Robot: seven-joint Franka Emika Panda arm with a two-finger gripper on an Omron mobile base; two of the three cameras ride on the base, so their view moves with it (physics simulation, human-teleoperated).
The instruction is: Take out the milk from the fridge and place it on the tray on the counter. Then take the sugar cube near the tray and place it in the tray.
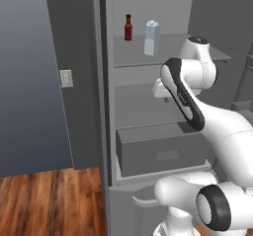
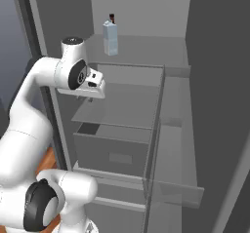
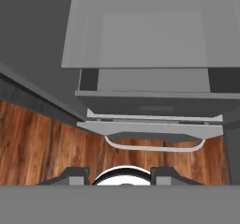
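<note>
I see the milk (image 1: 152,37) upright on the upper shelf (image 1: 170,52) of the open fridge (image 2: 146,105), just beside a dark red bottle (image 1: 128,27). My gripper (image 3: 119,174) sits in front of the fridge, below that shelf, pointing down at the grey drawer box (image 1: 158,151) and wood floor (image 3: 42,138). Its fingers (image 3: 75,174) stand apart with nothing between them.

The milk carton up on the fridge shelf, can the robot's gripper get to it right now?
Probably yes. The fridge stands open, and the milk carton sits near the shelf's front with the dark red bottle apart beside it. The gripper points downward, though.
</note>
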